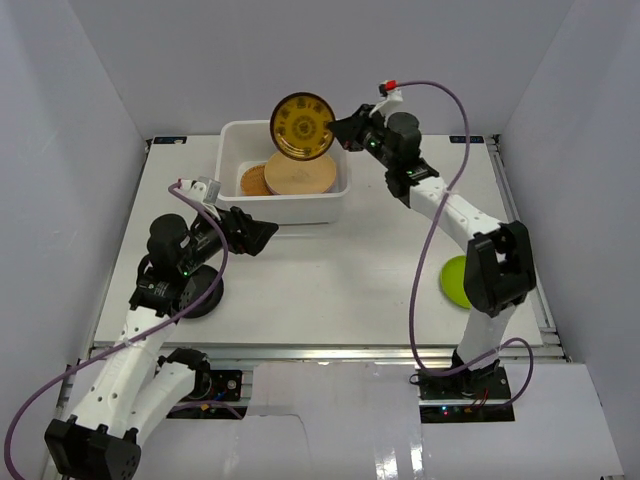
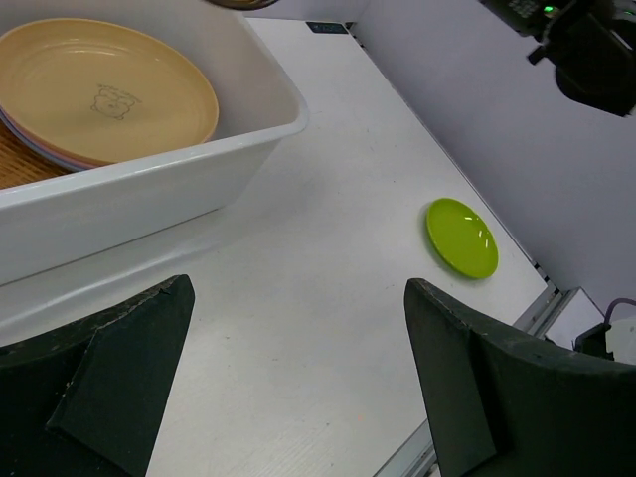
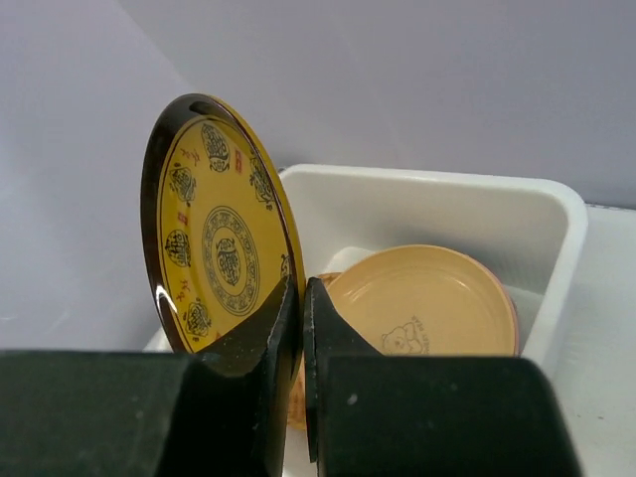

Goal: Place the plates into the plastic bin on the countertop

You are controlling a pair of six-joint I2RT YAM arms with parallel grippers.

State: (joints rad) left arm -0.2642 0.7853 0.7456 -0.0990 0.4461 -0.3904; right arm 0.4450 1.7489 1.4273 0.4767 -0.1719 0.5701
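My right gripper is shut on the rim of the patterned yellow-brown plate and holds it on edge above the white plastic bin. In the right wrist view the plate stands upright, pinched between the fingers. An orange plate lies on top in the bin beside a woven tan plate; it also shows in the left wrist view. My left gripper is open and empty over the countertop, in front of the bin. A lime green plate lies at the right.
A black round thing lies on the table under my left arm. The right arm's purple cable hangs over the table's right half. Metal rails border the table; white walls enclose it.
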